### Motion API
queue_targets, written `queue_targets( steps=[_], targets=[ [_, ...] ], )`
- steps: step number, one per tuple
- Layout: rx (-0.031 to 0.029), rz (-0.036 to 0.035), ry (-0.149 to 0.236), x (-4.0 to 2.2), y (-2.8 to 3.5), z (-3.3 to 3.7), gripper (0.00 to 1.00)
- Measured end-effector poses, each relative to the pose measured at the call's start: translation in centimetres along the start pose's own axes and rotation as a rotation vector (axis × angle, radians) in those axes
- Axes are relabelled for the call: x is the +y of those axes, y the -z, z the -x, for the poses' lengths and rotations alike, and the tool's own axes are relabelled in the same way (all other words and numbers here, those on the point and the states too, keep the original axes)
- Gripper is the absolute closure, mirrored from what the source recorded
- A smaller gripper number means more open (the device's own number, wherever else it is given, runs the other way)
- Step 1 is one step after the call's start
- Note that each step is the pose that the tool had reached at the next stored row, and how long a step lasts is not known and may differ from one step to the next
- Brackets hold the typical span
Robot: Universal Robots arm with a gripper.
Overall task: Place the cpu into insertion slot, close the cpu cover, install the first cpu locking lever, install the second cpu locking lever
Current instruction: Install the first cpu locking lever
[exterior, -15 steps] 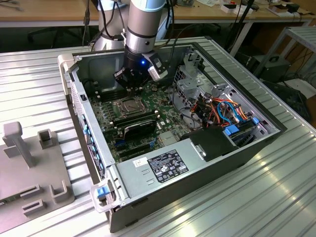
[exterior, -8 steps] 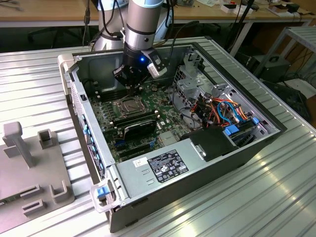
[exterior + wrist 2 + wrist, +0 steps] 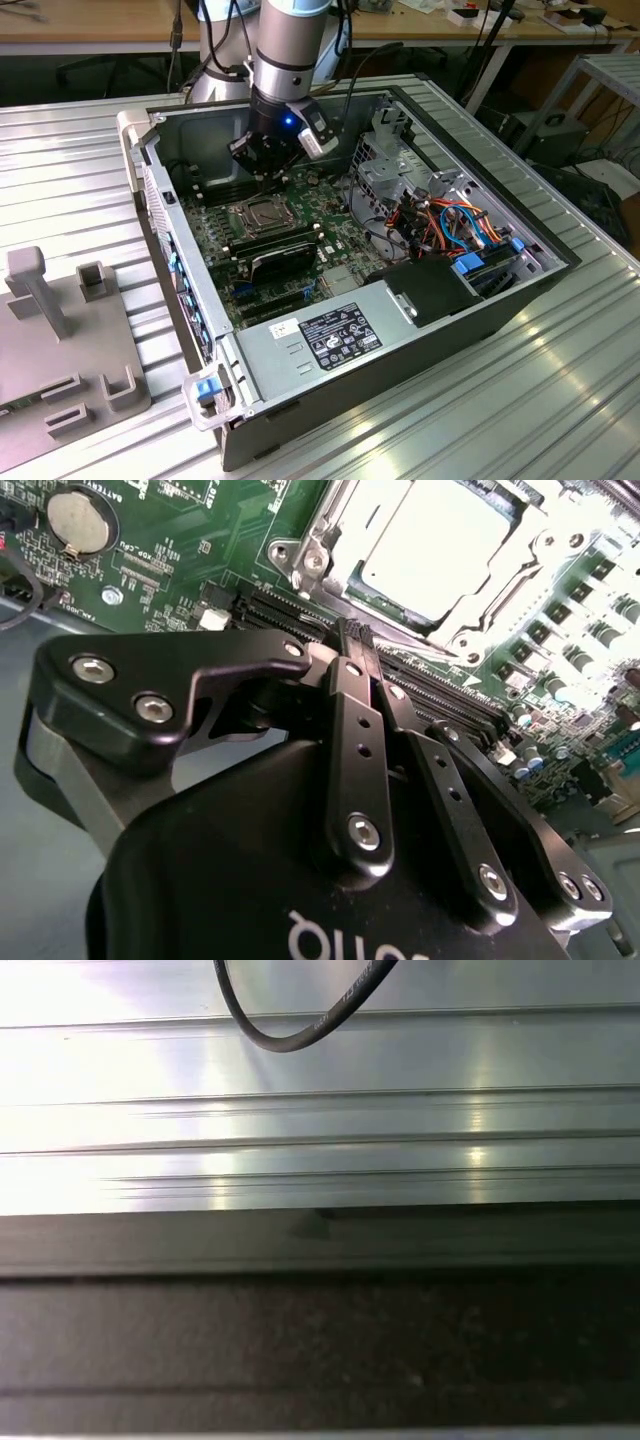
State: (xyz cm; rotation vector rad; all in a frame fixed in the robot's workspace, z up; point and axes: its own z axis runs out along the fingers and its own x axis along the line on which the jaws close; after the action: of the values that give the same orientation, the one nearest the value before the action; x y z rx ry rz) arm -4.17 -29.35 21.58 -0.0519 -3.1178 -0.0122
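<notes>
Your gripper [image 3: 352, 638] has its two black fingers pressed together, with nothing between them. In the exterior view it hangs over the green board [image 3: 215, 238] inside the open case [image 3: 470, 310], toward the case's far wall. In the second wrist view, just past the gripper's tip, you see the cpu [image 3: 440, 542] lying flat in the slot [image 3: 236, 218]. The silver cover [image 3: 325, 535] lies around the cpu. A round battery [image 3: 78, 520] sits on the board nearby. The case stands on the ribbed metal worktop [image 3: 70, 160]. In the first wrist view a black cable [image 3: 290, 1038] loops over the worktop.
</notes>
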Motion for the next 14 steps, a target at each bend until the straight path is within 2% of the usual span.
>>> queue_targets(
  steps=[14],
  targets=[
    [0.0001, -0.0002, 0.000, -0.21, -0.21, 0.03, 0.89]
  ],
)
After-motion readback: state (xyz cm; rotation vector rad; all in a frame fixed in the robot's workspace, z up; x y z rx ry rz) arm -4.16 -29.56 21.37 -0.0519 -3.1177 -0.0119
